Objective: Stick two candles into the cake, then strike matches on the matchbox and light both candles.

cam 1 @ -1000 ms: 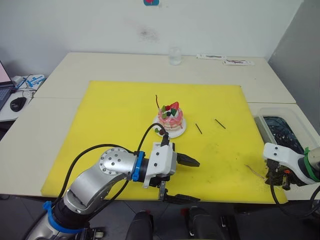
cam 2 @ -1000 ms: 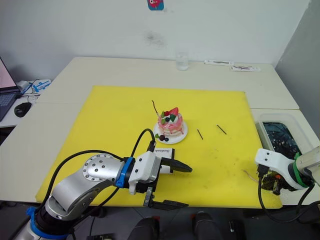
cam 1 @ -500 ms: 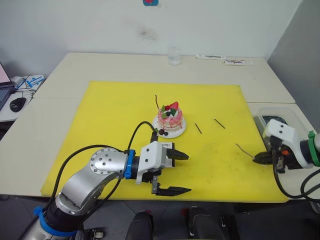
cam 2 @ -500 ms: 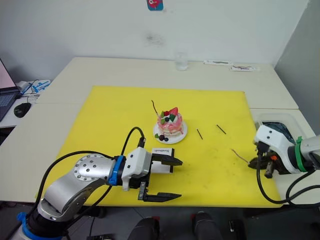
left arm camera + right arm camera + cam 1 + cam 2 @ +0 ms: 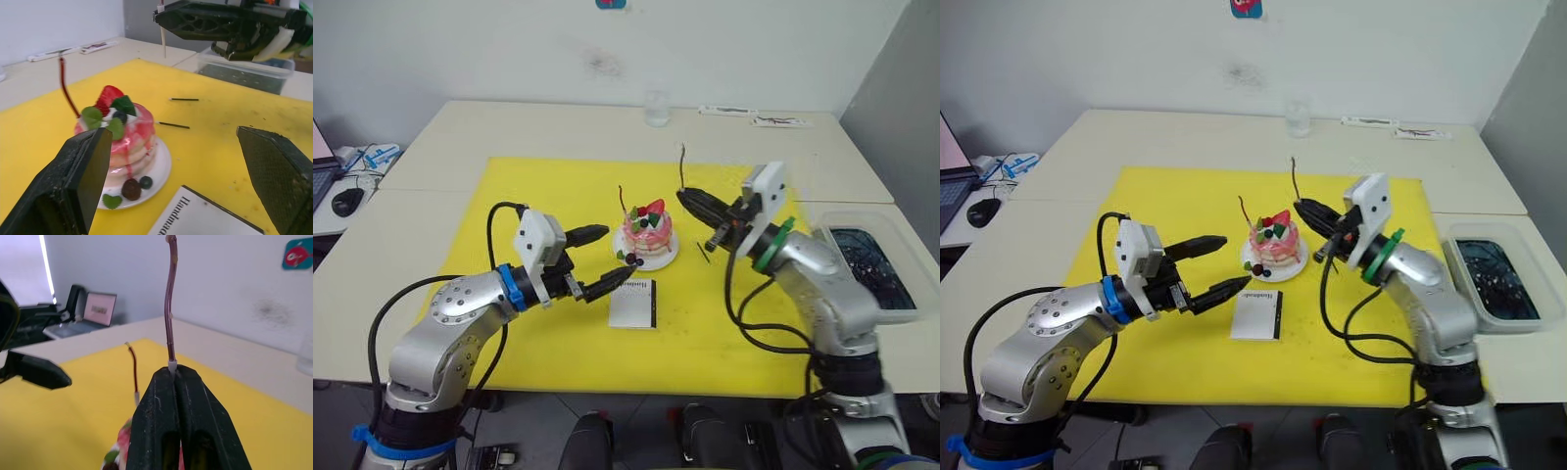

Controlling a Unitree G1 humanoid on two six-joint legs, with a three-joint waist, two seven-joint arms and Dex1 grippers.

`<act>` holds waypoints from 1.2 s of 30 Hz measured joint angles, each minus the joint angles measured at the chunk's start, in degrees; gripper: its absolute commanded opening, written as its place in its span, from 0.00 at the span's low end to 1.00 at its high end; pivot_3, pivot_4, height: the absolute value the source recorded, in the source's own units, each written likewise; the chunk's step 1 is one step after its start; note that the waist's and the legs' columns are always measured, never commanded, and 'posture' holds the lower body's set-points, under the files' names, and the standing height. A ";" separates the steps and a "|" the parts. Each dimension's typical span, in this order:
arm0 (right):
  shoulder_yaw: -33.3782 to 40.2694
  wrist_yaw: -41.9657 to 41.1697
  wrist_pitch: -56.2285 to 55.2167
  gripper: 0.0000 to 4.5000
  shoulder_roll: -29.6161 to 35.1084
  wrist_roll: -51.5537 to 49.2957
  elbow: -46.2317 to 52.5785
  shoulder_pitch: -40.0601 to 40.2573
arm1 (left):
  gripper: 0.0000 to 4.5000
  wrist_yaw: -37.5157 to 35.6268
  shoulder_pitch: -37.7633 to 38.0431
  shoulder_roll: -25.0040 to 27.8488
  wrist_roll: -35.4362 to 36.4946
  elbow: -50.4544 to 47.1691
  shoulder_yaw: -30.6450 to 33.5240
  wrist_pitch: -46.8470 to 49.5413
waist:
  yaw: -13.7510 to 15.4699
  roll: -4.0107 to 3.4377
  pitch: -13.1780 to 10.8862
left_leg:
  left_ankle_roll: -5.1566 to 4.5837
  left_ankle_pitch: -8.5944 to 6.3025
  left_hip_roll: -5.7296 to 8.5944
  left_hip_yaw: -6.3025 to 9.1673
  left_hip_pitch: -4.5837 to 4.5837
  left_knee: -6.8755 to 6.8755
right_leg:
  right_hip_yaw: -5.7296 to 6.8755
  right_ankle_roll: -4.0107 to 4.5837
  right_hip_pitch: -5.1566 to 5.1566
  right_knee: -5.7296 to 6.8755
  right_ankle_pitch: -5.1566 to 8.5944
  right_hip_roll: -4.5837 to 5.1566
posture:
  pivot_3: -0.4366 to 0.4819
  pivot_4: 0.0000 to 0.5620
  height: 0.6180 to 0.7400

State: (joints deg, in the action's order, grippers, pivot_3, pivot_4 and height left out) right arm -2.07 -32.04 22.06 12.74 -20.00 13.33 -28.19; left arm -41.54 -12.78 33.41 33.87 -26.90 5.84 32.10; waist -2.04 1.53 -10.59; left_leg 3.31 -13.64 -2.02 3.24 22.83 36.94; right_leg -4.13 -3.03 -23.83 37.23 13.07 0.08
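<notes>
The pink cake [image 5: 646,228] sits on its white plate [image 5: 658,260] in the middle of the yellow mat. One thin reddish candle [image 5: 622,201] stands stuck in the cake's left side. My right gripper [image 5: 685,197] hovers just right of the cake, shut on a second candle [image 5: 681,164] that points upward. My left gripper [image 5: 619,253] is open, low over the mat to the left of the cake. The white matchbox [image 5: 633,304] lies flat in front of the plate. Two short dark matches [image 5: 184,99] [image 5: 172,125] lie on the mat to the right of the cake.
The yellow mat [image 5: 529,206] covers the table's middle. A clear glass [image 5: 655,108] stands at the back, with flat white items [image 5: 754,116] to its right. A plastic tub [image 5: 867,259] of dark contents sits at the right edge. A mouse [image 5: 347,203] lies far left.
My right arm swung from the mat's right edge to beside the cake, carrying the candle upright. My left gripper pulled back from the matchbox to the cake's left.
</notes>
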 measured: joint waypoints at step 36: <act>-3.86 2.61 -29.43 0.01 -8.80 12.15 -28.02 0.28 | 1.00 -1.93 -3.31 3.18 5.87 0.01 0.73 3.70 | -0.38 -0.03 -0.02 | 0.00 0.01 0.00 0.02 -0.14 0.01 | -0.02 0.30 -0.23 0.71 0.16 -0.05 | 0.48 0.27 1.00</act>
State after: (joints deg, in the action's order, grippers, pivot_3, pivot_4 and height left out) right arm -5.93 -29.44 -7.37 3.94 -7.86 -14.69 -27.91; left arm -43.47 -16.10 36.59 39.74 -26.89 6.57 35.80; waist -2.42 1.50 -10.60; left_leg 3.31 -13.63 -2.02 3.26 22.69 36.96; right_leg -4.15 -2.72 -24.05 37.93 13.23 0.03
